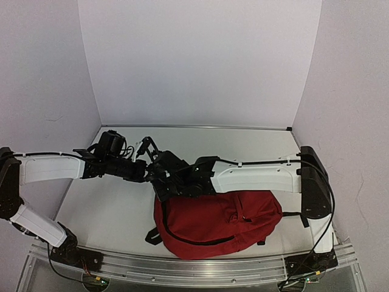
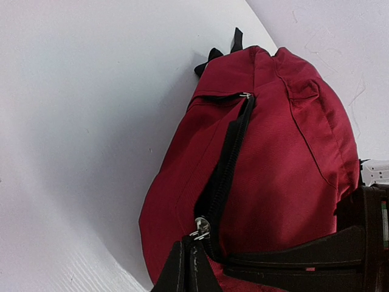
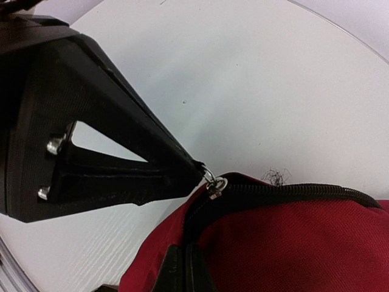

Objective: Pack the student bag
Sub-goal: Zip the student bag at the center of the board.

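White table (image 1: 121,207) w/ white walls on three sides. Student bag (image 1: 225,225), dark red, lies flat on the near-right part of the table, just in front of the R arm's base. It's by far the biggest item there. Black straps poke out at its near-left edge and at the right side.

L arm (image 1: 48,167) reaches in from the left and R arm (image 1: 261,176) from the right. Their heads meet over the bag's far-left corner, v. close together.

L gripper (image 2: 189,252): jaws closed, tips pinching the metal zip pull (image 3: 214,181). In the R wrist view it shows as a big black wedge, and the pull's ring hangs right at its point.

R gripper (image 3: 185,258): jaws closed too, fingertips pressed at the bag's edge just below the pull, where the black zip tape ends. Can't tell if any fabric is caught btwn them. In the L wrist view it lies as a black bar across the btm right, its tip just beside the L fingers.

Black zipper (image 2: 228,158) runs up the red panel from the pull to a small metal stop at its other end. The teeth look parted along part of that run. Can't see inside.
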Available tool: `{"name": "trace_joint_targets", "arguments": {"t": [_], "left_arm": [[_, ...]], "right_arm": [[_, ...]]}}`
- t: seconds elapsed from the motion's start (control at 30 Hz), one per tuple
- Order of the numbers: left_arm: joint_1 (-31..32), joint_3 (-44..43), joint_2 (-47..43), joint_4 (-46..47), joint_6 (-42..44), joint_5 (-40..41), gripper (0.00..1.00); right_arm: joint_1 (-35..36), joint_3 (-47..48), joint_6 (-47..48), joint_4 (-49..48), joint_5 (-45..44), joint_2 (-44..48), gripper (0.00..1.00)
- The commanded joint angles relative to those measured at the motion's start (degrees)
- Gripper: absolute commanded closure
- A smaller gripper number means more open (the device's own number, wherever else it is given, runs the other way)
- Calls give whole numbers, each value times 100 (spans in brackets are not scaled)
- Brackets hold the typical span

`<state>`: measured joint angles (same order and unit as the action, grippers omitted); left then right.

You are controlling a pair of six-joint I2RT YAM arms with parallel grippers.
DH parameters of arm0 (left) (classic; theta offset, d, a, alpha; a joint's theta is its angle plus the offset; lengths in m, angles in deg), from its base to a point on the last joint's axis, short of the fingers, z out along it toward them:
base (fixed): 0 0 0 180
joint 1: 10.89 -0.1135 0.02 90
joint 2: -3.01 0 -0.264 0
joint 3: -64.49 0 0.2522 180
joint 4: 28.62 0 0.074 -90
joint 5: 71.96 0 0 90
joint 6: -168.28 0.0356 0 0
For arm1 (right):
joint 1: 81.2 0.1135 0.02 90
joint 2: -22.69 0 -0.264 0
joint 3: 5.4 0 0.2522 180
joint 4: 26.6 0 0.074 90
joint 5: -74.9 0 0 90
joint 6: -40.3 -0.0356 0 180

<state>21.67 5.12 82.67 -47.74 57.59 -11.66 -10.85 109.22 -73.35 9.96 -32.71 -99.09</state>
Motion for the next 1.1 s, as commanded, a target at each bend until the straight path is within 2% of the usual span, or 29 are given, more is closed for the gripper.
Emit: {"name": "trace_joint_targets", "arguments": {"t": [0.0, 0.2, 0.37, 0.67, 0.83, 0.97, 1.07], "left_arm": [[-83, -377, -64, -139, 153, 529, 100], [-85, -520, 102, -220, 153, 811, 100], [-91, -627, 239, -192, 154, 855, 100], [-98, -856, 465, -167, 118, 1048, 100], [-106, -1035, 693, -158, 292, 1007, 100], [-118, -1126, 697, -343, 511, 958, 100], [-118, -1078, 596, -544, 386, 1208, 88]], "right_arm": [[-20, -50, 222, -202, 434, 246, 100], [-13, -981, 439, -933, 1888, 1024, 100], [0, -1575, 457, -1291, 2703, 1399, 100], [139, -2065, 304, -1589, 3215, 1712, 100], [240, -2129, 141, -1595, 2918, 1869, 100], [237, -2203, -139, -1525, 1924, 2217, 100], [233, -2221, -243, -1394, 1259, 2460, 82]]}}
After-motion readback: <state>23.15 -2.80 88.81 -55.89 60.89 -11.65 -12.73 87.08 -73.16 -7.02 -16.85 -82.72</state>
